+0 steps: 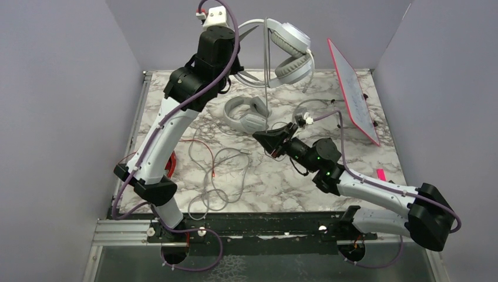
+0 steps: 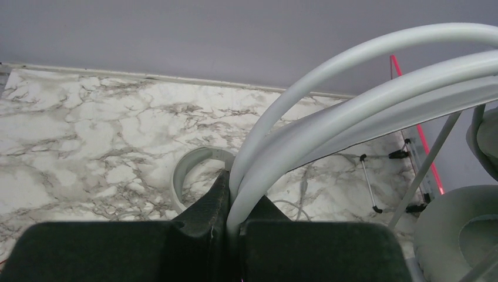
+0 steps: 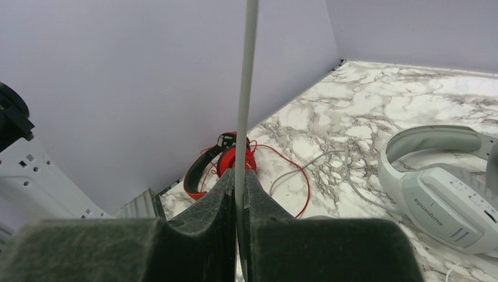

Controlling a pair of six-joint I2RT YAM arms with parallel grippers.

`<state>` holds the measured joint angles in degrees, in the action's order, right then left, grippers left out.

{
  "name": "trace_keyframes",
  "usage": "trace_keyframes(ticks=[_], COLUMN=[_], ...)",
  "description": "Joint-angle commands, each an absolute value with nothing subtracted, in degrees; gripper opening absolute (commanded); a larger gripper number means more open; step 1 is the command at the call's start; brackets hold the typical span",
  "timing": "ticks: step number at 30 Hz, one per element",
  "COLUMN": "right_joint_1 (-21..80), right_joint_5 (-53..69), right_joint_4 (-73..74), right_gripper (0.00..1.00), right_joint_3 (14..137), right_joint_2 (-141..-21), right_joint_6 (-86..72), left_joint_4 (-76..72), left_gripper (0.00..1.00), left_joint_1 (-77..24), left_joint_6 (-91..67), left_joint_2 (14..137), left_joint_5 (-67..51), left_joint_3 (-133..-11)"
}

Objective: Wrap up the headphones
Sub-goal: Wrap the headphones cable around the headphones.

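The white-silver headphones (image 1: 290, 53) hang in the air at the back. My left gripper (image 1: 238, 69) (image 2: 235, 194) is shut on their headband (image 2: 364, 88). Their thin grey cable (image 1: 267, 76) drops straight down into my right gripper (image 1: 261, 136) (image 3: 239, 176), which is shut on that cable (image 3: 248, 82) well above the table. The light grey headphones (image 1: 246, 114) (image 3: 440, 188) lie on the table just behind the right gripper. The red-and-black headphones (image 1: 171, 165) (image 3: 217, 161) lie at the left edge, partly hidden by my left arm, with their red cable (image 1: 199, 147) strewn beside them.
Loose grey cable loops (image 1: 223, 176) lie across the table's middle front. A red-framed white board (image 1: 355, 91) leans at the back right on thin props. A small pink object (image 1: 380, 174) sits near the right edge. Grey walls close in on three sides.
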<state>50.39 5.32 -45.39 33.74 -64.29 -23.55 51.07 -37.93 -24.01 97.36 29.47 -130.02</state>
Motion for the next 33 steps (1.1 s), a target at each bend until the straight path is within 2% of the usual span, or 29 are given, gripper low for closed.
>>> trace_keyframes(ticks=[1, 9, 11, 15, 21, 26, 29, 33], right_joint_1=[51.33, 51.29, 51.14, 48.27, 44.83, 41.21, 38.47, 34.11], right_joint_5=[3.34, 1.33, 1.54, 8.7, 14.65, 17.74, 18.12, 19.0], right_joint_4=[-48.31, -51.43, -52.08, -53.85, -56.76, -59.16, -60.33, -58.68], right_gripper=[0.12, 0.09, 0.12, 0.18, 0.18, 0.05, 0.01, 0.0], right_joint_3=[32.76, 31.62, 31.79, 32.79, 33.39, 31.61, 27.37, 21.06], right_joint_2=[-66.65, -69.62, -71.42, -75.68, -79.95, -81.69, -80.69, -76.52], right_joint_6=[-24.21, -24.49, -24.49, -25.64, -25.91, -28.05, -28.99, -28.21], left_joint_4=[42.65, 42.68, 42.63, 42.87, 43.74, 44.96, 46.11, 48.08], left_gripper=[0.0, 0.0, 0.0, 0.0, 0.0, 0.0, 0.0, 0.0], left_joint_1=[-37.44, -37.38, -37.44, -37.39, -37.39, -37.44, -37.4, -37.44], left_joint_6=[-27.04, -27.99, -28.22, -28.92, -29.35, -28.56, -27.78, -26.62], left_joint_2=[92.68, 90.79, 89.93, 87.57, 85.39, 84.0, 83.89, 83.5], left_joint_5=[28.9, 26.79, 25.83, 24.39, 21.33, 22.04, 21.99, 21.58], left_joint_3=[-133.76, -133.59, -133.57, -132.17, -132.26, -131.72, -133.25, -134.4])
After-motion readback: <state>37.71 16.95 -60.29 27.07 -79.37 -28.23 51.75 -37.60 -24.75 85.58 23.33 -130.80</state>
